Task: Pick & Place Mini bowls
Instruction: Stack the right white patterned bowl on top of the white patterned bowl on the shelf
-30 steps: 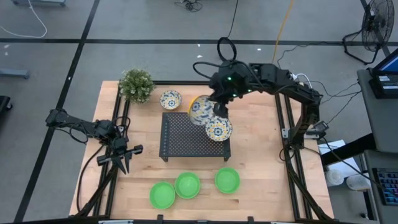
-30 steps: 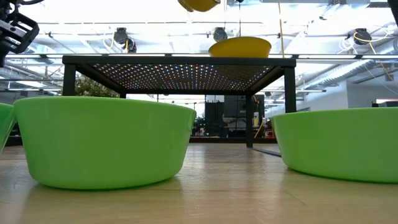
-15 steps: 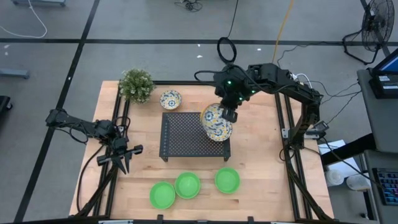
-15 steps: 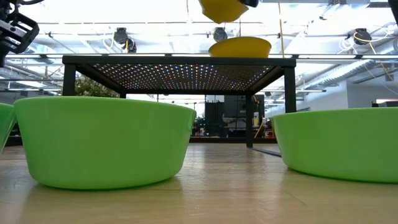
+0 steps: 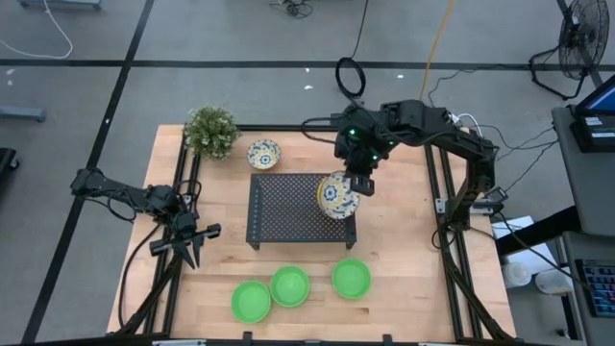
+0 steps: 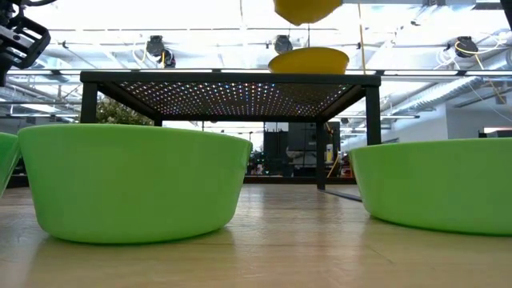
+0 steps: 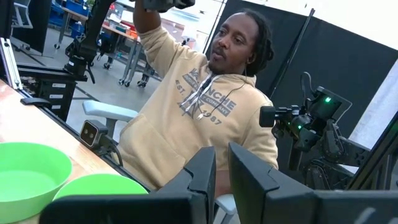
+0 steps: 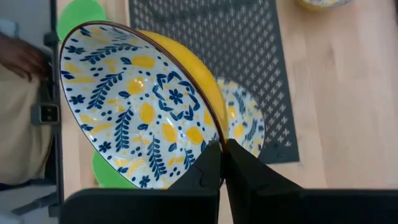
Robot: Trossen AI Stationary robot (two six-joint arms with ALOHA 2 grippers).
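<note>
i have the right gripper (image 5: 354,185) over the right end of the rack (image 5: 288,207), and its jaws are shut tight on the rim of a patterned bowl (image 8: 140,106), which hangs tilted in the air, yellow on the outside and white with blue and yellow flowers inside. in the right wrist view a second patterned bowl (image 8: 245,124) sits on the rack just under the held one, partly hidden by it. in the low view i see the held bowl's yellow underside (image 6: 308,10) above the one resting on the rack top (image 6: 309,60), and the two are apart. a third patterned bowl (image 5: 263,154) stands on the bench (image 5: 404,259) behind the rack, beside the plant (image 5: 210,131). the three green bowls are in a loose row at the front of the bench: the left one (image 5: 251,301) and the middle one (image 5: 289,285) are touching or almost touching, and the right one (image 5: 352,278) is a little apart from them. the left gripper (image 5: 192,248) waits well above the bench at its left edge, well apart from the rack; its jaws stand with only a narrow gap between them, and i see nothing in them. past its fingers (image 7: 202,177), the left wrist view shows two green bowls on the bench and a person (image 7: 205,112) in a tan hoodie sitting beyond the bench, one arm raised.
</note>
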